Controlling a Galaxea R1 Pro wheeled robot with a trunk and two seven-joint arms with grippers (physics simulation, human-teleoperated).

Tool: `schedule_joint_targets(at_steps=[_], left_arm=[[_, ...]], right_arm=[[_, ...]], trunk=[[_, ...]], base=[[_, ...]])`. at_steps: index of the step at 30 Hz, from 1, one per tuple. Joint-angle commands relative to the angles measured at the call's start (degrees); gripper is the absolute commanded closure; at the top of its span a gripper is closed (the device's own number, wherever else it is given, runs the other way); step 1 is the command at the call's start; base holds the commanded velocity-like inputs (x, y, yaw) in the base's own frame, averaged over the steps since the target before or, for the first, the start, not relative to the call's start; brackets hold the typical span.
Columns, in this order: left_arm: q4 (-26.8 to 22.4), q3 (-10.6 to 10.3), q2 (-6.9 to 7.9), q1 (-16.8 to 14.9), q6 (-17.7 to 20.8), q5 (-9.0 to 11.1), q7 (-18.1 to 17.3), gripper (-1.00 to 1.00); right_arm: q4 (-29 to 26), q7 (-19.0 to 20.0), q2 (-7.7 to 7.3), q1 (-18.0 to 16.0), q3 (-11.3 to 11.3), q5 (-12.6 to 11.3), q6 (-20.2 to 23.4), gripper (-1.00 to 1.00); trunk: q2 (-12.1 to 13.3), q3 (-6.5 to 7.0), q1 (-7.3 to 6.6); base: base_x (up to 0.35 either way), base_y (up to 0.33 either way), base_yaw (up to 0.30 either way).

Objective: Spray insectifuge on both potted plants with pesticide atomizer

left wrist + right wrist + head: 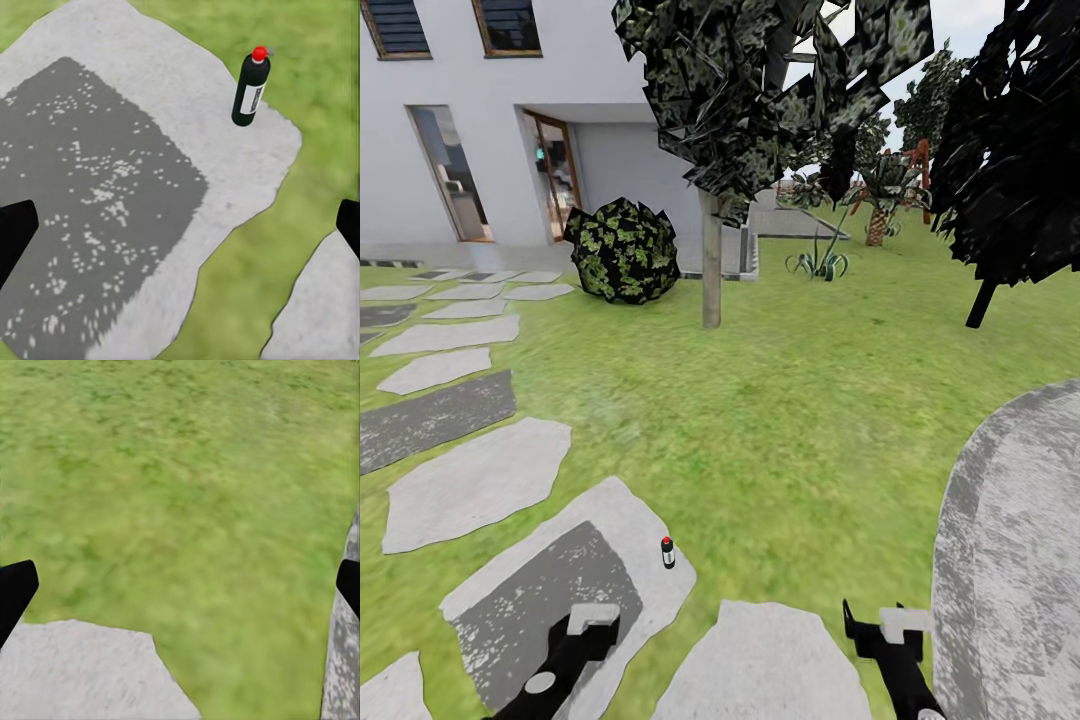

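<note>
Step in hand: approach to pesticide atomizer (668, 551), upright on stepping stone (600, 520) edge by lawn. My left gripper (180, 217) hovers w/ jaws apart, empty; right gripper (180, 585) likewise. Next: advance left gripper fwd, align on bottle.

The pesticide atomizer (668, 552) is showing too small in the head view for its label to be read; the round stone patio (1010, 560) is running off that view's edge; both wrist views are cropping the fingertips (16, 232) to dark corners.
</note>
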Motion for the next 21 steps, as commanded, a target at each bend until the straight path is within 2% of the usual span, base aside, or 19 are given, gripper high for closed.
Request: schedule_joint_targets(at_steps=[1, 12, 21], left_arm=[[0.05, -0.06, -0.01, 0.05, -0.31, -0.17, 0.11, -1.00], [0.04, -0.25, -0.01, 0.16, -0.67, -0.21, -0.13, -1.00], [0.05, -0.36, 0.07, 0.03, -0.68, -0.16, -0.38, -1.00]], right_arm=[[0.06, -0.22, 0.00, -0.19, 0.06, 0.02, -0.16, -1.00], [1.91, 0.00, 0.00, -0.47, 0.29, 0.10, -0.25, -1.00], [2.04, 0.01, 0.02, -0.47, 0.24, 0.03, -0.31, -1.00]], trunk=[[-0.02, -0.05, -0.01], [-0.02, -0.05, -0.01], [-0.02, -0.05, -0.01]], base=[[0.000, 0.000, 0.000], [0.010, 0.009, 0.000], [0.075, 0.265, 0.000]])
